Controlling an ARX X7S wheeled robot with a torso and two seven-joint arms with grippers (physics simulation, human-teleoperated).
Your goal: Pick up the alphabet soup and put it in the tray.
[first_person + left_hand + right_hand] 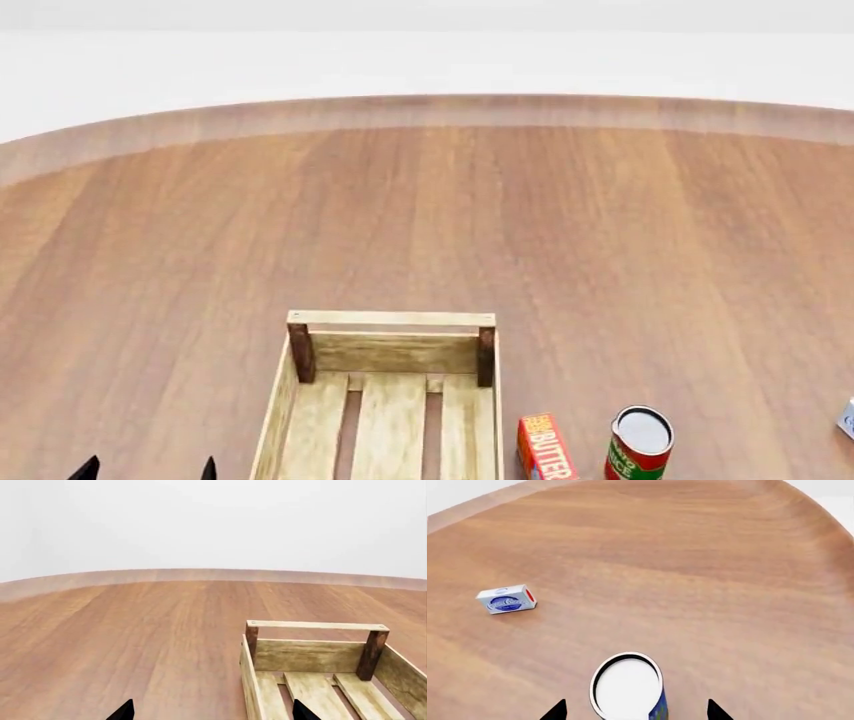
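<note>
The alphabet soup [627,687] shows only in the right wrist view: a can with a pale white top and a strip of blue label. It stands upright on the wood table. My right gripper [635,712] is open, its dark fingertips [557,711] apart on either side of the can, not touching it. The tray [387,400], a light-wood slatted crate with dark corner posts, sits at the near middle of the head view and also shows in the left wrist view [313,655]. My left gripper [147,468] is open and empty just left of the tray.
A red-and-green can [639,445] and an orange butter box [545,448] stand right of the tray. A small blue-and-white box [507,599] lies on the table beyond the soup. The round table's far rim [427,108] curves across the back.
</note>
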